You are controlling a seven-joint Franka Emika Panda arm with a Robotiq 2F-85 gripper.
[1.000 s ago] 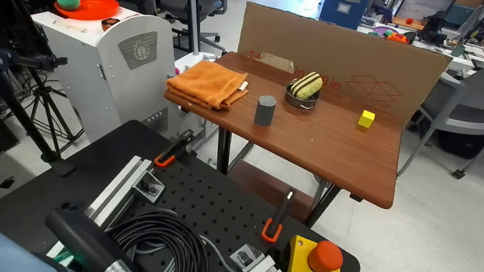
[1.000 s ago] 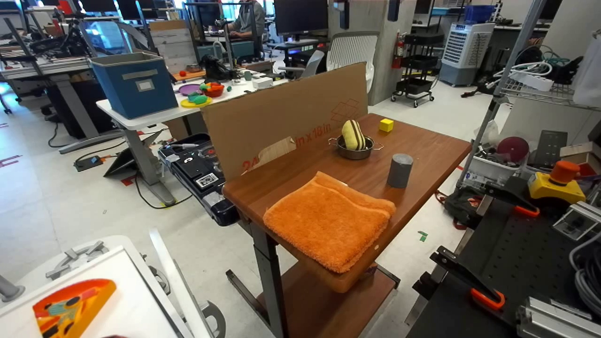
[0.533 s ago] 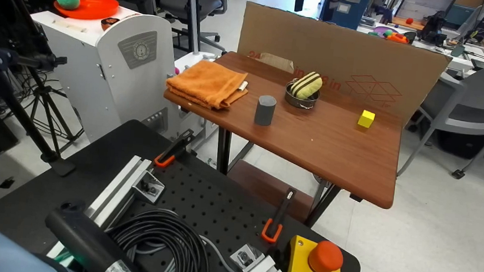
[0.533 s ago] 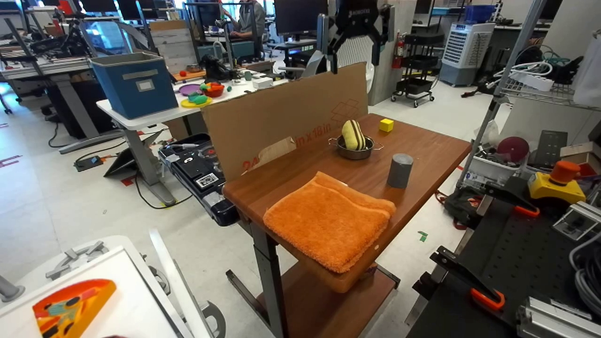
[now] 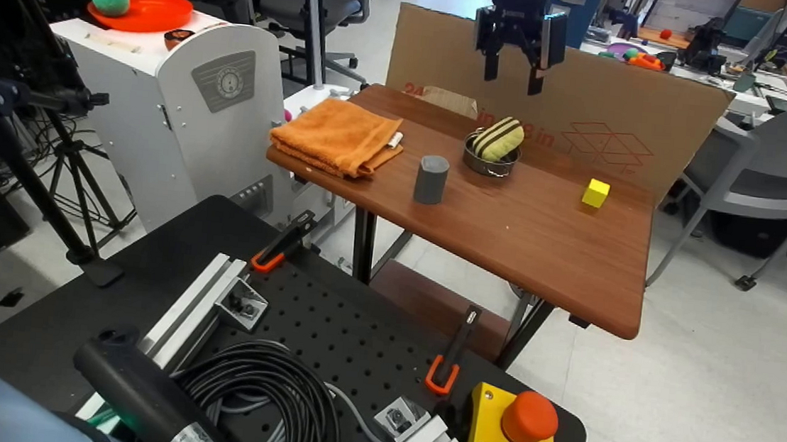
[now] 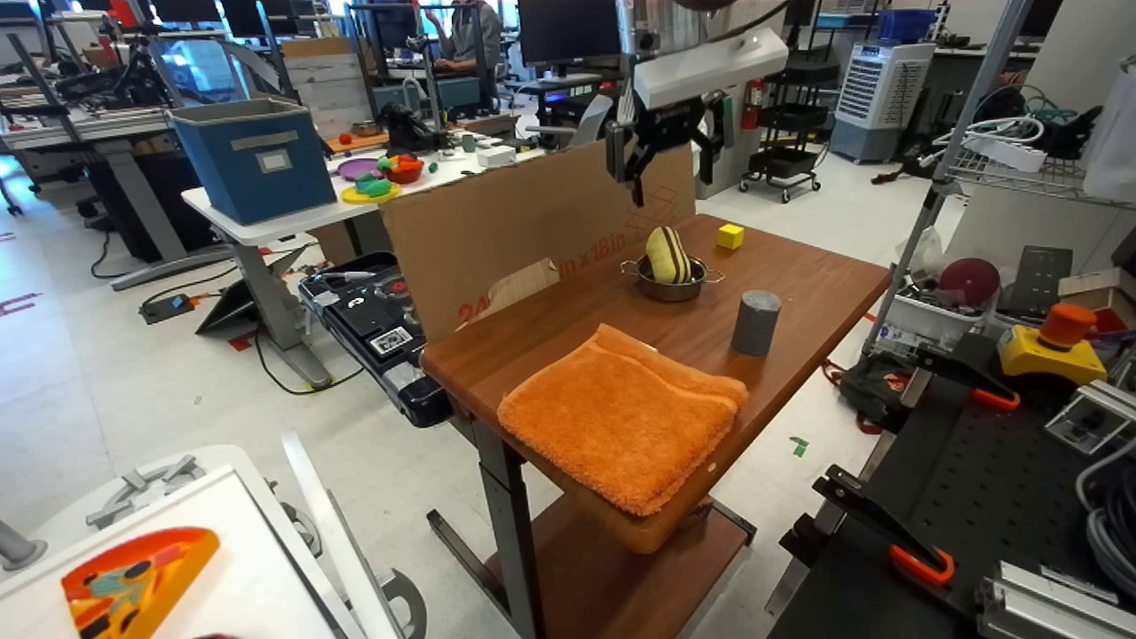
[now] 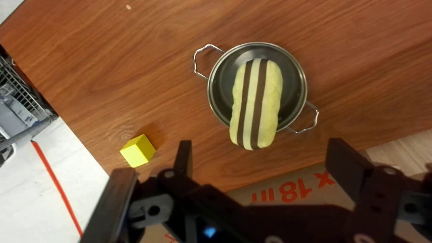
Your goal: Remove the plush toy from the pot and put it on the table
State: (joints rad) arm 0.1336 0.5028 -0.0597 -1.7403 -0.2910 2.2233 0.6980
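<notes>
Toy point(image 7: 256, 104) lying tilted in pot point(image 7: 291, 84), one end poking past rim, pot seemingly being too small for it to settle flat. Pot sitting on table point(image 7: 101, 67), near cardboard point(image 5: 589, 96) probably serving as backstop. Gripper point(image 5: 512, 80) hovering above toy, fingers point(image 7: 346, 162) standing wide apart, holding nothing; likely being spread to straddle toy across its narrow width. Block point(image 7: 136, 151) and cup point(image 6: 756, 324) standing apart from pot, perhaps leaving fingers room for coming down.

A yellow block point(image 7: 137, 151) casts a shadow toward 1:30 in the bright wrist view, the gripper point(image 7: 259, 145) blurred at 6 o'clock.
</notes>
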